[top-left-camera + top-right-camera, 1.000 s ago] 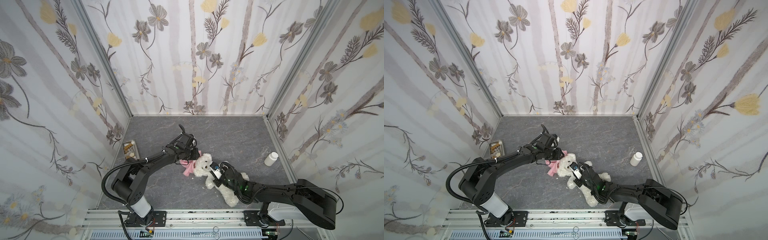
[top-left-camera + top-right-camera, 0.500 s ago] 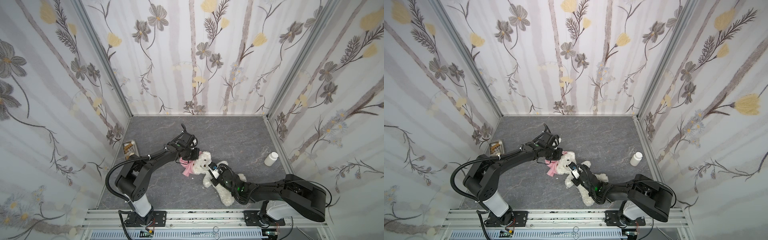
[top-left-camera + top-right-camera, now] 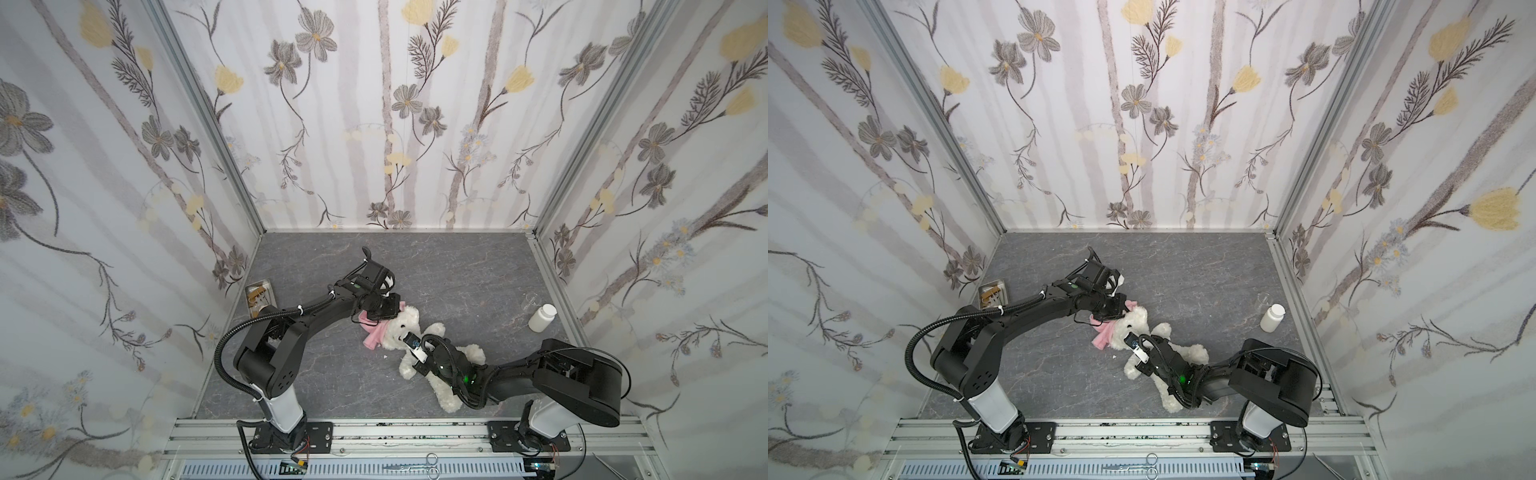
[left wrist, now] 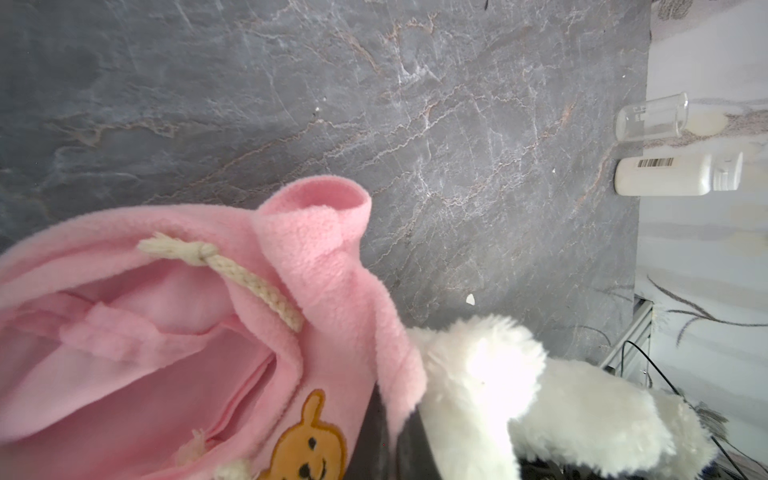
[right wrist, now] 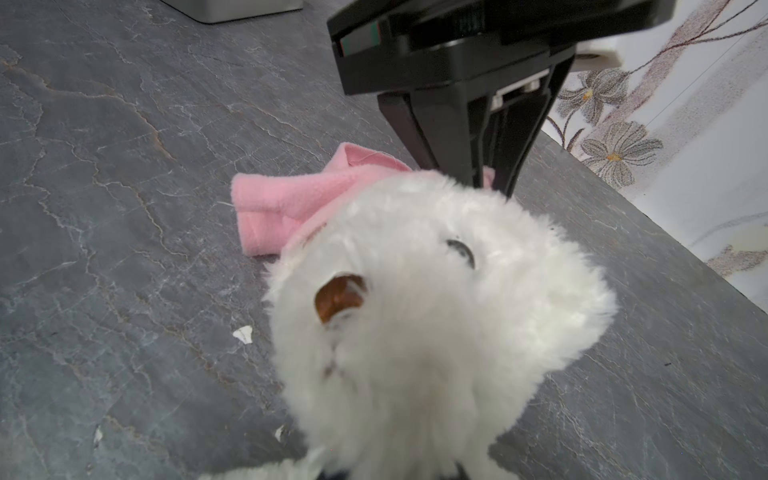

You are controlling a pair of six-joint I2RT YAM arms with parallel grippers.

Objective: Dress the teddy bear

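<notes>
The teddy bear lies on its back mid-table, head toward the left arm. A pink hoodie lies crumpled against its head. My left gripper is shut on the hoodie's hem next to the bear's ear. In the left wrist view the pink hem is pinched between the dark fingers, beside the bear's ear. My right gripper is shut on the bear at its neck. In the right wrist view fur hides its jaws, with the hoodie behind the head.
A white bottle and a clear beaker stand by the right wall. A small metal tray sits against the left wall. Scissors lie on the front rail.
The left gripper's jaws closed on the hoodie's hem beside the bear's head. The right arm has drawn in a little, and the bear's legs have shifted slightly left.
</notes>
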